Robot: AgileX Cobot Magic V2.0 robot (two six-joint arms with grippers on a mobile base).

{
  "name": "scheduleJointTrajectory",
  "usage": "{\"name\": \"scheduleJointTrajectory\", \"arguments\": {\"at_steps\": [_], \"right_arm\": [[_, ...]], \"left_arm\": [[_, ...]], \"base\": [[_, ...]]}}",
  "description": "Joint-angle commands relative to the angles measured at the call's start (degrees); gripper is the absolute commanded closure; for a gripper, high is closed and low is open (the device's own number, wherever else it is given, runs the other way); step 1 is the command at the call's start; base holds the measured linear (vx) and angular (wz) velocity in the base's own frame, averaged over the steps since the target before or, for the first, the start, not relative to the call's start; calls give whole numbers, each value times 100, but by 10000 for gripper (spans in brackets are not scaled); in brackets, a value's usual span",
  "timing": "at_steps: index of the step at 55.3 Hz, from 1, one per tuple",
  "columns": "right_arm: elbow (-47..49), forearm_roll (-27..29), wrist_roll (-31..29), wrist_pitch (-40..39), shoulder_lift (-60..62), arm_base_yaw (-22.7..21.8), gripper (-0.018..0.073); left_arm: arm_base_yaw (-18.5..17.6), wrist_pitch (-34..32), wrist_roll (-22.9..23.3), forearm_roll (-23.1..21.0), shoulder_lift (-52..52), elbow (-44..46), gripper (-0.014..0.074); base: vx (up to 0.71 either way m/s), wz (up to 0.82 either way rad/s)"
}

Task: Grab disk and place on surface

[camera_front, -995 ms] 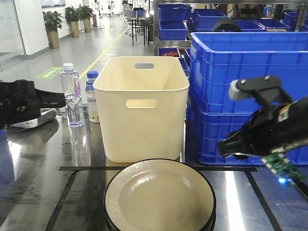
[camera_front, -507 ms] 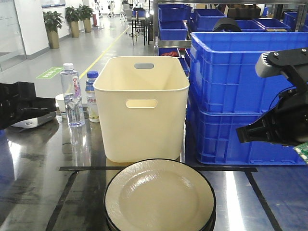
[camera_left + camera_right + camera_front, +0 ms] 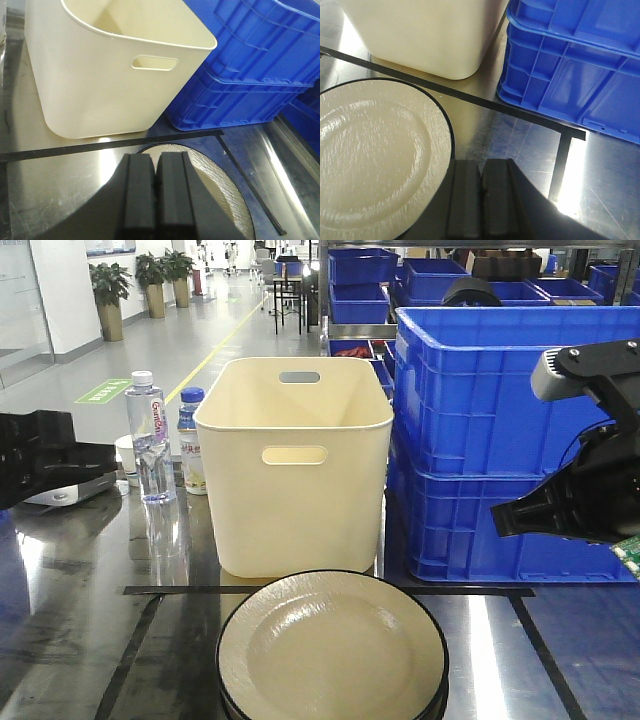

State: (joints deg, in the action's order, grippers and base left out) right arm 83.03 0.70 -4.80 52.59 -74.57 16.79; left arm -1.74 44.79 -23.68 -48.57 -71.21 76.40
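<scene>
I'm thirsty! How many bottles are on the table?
2. A clear bottle stands left of the cream bin; a shorter blue-capped bottle stands just behind it, beside the bin. Others may hide behind the bin.

Cream bin and stacked blue crates wall off rear; bottles back left. Bare surface flanks plate stack both sides.

We see a beige disk with a thin black rim just ahead of the black jaws. Beyond it stands a cream bin, plain and unpatterned, and beside that, bright blue ribbed crates. The desk is dark and glossy, crossed by black tape lines. The bottle looks clear, perhaps with a red-lettered label.
</scene>
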Motion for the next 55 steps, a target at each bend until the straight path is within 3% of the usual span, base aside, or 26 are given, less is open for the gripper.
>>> {"name": "scheduleJointTrajectory", "arguments": {"at_steps": [1,5,16,19,28,31,34,41,44,48,55], "right_arm": [[164,-36,3,-358,173,-28,571],[164,-36,3,-358,173,-28,571],[164,-36,3,-333,173,-28,571],[164,-36,3,-333,173,-28,571],[164,-36,3,-335,173,-28,571],[164,-36,3,-335,173,-28,571],[164,-36,3,-335,173,-28,571],[164,-36,3,-335,173,-28,571],[164,-36,3,-335,173,-28,571],[164,-36,3,-335,173,-28,571],[164,-36,3,-335,173,-28,571]], "left_arm": [[-1,-295,-4,-260,151,166,605],[-1,-303,-4,-179,138,166,606],[-108,-602,62,859,392,-97,606],[-194,-877,62,1069,584,-334,606],[-484,-2525,129,1815,1601,-1729,606],[-549,-2935,331,2069,1921,-2219,606],[-607,-3499,944,2576,2408,-2932,606],[-628,-4002,2054,3647,3295,-4178,606],[-628,-4069,2309,4063,3693,-4657,606],[-628,-4069,2483,4285,4068,-5099,606],[-628,-4082,2499,4279,4471,-5701,606]], "base": [[0,0],[0,0],[0,0],[0,0],[0,0],[0,0],[0,0],[0,0],[0,0],[0,0],[0,0]]}}
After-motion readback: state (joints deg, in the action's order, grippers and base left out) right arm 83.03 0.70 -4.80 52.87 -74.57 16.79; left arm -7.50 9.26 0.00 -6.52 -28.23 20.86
